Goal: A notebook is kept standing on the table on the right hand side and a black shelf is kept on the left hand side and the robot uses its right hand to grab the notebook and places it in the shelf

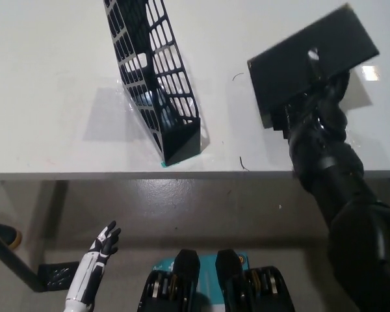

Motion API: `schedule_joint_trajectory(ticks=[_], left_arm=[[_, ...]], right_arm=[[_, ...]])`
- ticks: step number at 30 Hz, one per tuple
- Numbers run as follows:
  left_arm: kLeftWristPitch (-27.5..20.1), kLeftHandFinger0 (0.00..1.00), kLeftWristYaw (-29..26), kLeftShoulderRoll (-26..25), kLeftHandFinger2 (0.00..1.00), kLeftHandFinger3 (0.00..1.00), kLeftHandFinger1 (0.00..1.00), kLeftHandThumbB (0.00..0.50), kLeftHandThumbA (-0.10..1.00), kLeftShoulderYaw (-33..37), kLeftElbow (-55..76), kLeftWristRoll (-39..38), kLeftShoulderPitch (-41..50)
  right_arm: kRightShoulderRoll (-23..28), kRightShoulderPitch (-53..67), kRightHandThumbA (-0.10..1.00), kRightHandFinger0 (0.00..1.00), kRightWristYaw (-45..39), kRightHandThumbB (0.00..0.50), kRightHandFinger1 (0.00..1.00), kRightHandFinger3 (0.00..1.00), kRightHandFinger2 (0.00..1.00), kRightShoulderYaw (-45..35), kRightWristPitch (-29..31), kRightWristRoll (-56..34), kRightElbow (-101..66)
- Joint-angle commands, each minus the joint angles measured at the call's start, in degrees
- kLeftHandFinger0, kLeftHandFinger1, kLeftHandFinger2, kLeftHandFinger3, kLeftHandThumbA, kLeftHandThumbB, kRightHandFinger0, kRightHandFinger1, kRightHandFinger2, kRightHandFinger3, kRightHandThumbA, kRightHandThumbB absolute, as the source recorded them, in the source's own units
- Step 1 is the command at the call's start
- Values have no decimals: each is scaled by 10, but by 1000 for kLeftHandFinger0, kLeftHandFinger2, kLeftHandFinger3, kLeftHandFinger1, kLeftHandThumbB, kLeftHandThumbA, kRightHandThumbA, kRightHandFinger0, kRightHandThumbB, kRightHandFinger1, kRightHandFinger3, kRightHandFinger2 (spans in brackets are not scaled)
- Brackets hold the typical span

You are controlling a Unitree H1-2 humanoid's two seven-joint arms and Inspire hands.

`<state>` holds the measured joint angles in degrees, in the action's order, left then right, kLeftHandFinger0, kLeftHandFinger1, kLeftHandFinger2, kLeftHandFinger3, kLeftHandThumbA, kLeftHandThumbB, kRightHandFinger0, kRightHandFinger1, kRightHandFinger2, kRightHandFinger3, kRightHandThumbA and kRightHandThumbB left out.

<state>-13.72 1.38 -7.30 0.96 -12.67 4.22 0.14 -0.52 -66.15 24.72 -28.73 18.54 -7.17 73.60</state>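
The black notebook point(309, 68) is lifted off the white table point(45, 97) and tilted nearly flat, over the table's right part. My black right hand point(322, 104) is shut on its lower edge. The black lattice shelf point(153, 75) stands on the table at centre left, leaning, its open top facing up and away. Notebook and shelf are apart by a wide strip of table. My white left hand point(94, 260) rests low at the lower left, below the table edge, fingers spread and holding nothing.
A small black stand point(273, 117) lies on the table under the lifted notebook. The table's front edge point(117, 174) runs across the picture. A dark table leg point(10, 260) slants at the lower left, over grey floor.
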Motion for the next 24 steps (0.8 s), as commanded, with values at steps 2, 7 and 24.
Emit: schedule_joint_trajectory(ticks=[2, 7, 24], left_arm=[[-14, 1000, -1, -4, 1000, 1000, 1000, 140, 1000, -2, 14, 2, -2], [-12, 1000, 3, -4, 1000, 1000, 1000, 149, 1000, -2, 11, -3, -6], [-12, 1000, 6, -5, 1000, 1000, 1000, 144, 1000, 0, 11, -2, 0]], right_arm=[[-26, -20, -100, 0, 12, 59, 154, 694, 609, 87, 53, 59, -210], [-54, 27, -100, 0, 8, 66, 120, 726, 535, 160, -16, 137, -440], [-120, 5, -100, 0, -6, 104, 179, 712, 636, 292, -102, 292, -711]])
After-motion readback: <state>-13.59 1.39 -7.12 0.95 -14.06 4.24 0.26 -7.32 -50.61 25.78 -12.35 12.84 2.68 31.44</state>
